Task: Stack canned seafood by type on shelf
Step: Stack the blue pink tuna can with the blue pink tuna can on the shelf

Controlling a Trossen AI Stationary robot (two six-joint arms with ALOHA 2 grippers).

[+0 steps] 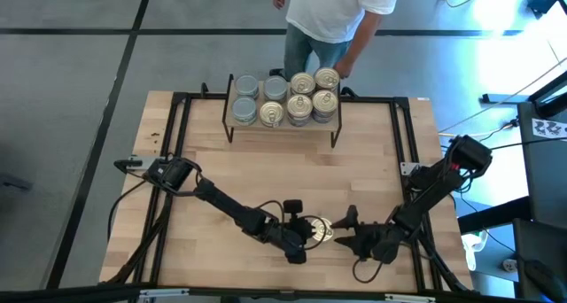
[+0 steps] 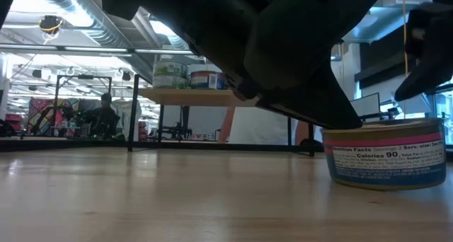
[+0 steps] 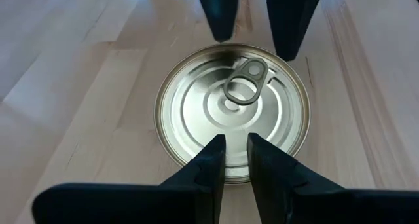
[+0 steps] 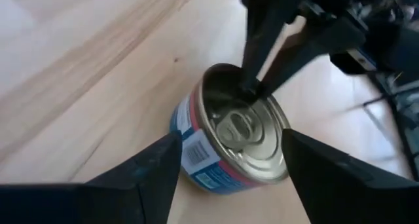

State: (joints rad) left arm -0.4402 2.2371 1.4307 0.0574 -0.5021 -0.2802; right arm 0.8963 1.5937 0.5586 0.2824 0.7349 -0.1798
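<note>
A tin of canned seafood (image 1: 321, 229) with a gold pull-ring lid (image 3: 232, 112) and a pink-and-blue label (image 2: 386, 153) stands upright on the table near its front edge. My left gripper (image 3: 236, 142) reaches it from the table's left and is slightly open, its tips on the lid. My right gripper (image 4: 232, 137) comes from the right and stands open, its fingers pointing at the tin, apart from it. At the table's far edge, the shelf (image 1: 283, 129) carries several tins: grey-lidded (image 1: 245, 89) on the left, gold-lidded (image 1: 314, 95) on the right. My left gripper rests its slightly parted fingertips (image 4: 252, 88) on top of the tin's lid, just inside the rim (image 3: 236, 175) on the side away from the right arm. The fingers slant down from the table's left. The tin stands flat on the table, upright.
A person (image 1: 328, 19) stands just behind the shelf at the far edge. Black frame rails (image 1: 403, 143) run along the table's sides. Bare wood lies between the shelf and the two grippers. In the low view the shelf (image 2: 191, 95) shows far back.
</note>
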